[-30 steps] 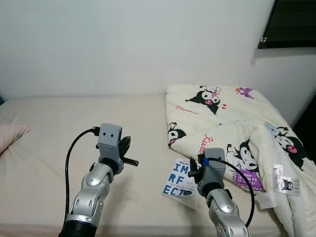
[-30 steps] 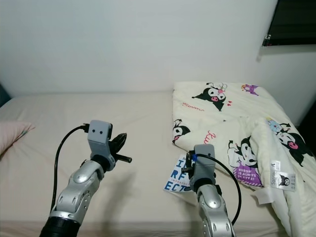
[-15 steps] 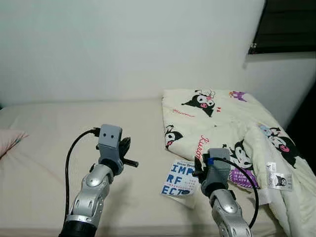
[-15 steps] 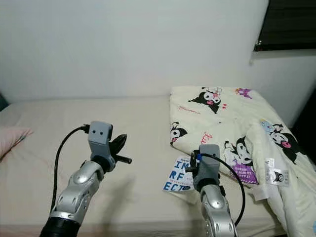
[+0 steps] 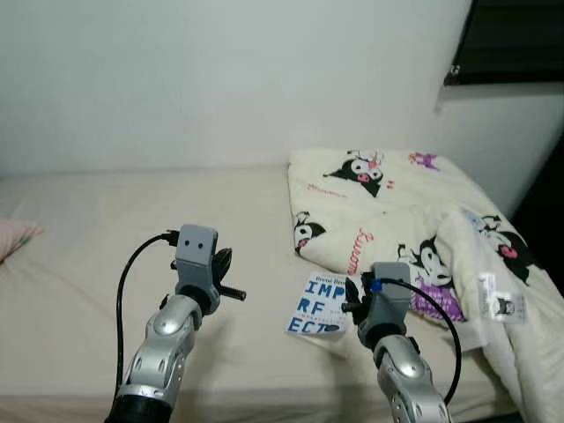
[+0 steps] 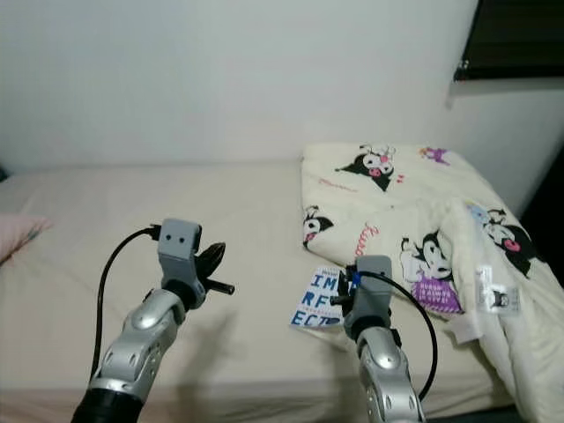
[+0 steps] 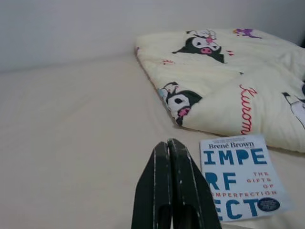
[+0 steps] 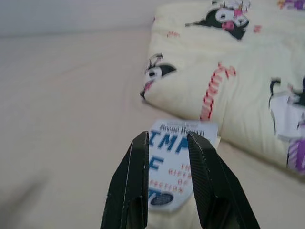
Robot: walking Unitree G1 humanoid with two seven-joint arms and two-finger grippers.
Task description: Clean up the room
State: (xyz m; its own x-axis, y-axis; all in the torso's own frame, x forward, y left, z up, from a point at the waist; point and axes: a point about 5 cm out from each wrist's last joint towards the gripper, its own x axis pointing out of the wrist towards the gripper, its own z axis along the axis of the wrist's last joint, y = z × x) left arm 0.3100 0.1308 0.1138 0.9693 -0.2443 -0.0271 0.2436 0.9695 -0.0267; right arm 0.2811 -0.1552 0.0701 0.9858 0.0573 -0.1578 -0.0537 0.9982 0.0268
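On the bed (image 5: 88,264), your right claw (image 8: 167,143) hovers spread over the white-and-blue book (image 5: 319,306) beside the cartoon-print comforter (image 5: 397,211); your left claw (image 7: 167,145) is pressed together.

One bed (image 5: 106,229) with a bare beige sheet carries one book (image 5: 318,306), white with blue lettering, one cream quilt (image 5: 397,211) printed with cartoon figures, and one pink pillow (image 5: 13,238) at the edge of the frame. Two silver arms reach over the bed, each ending in one gripper of two black fingers: the left gripper (image 7: 169,148) and the right gripper (image 8: 167,140). One dark window (image 5: 511,40) sits in one white wall (image 5: 220,79).
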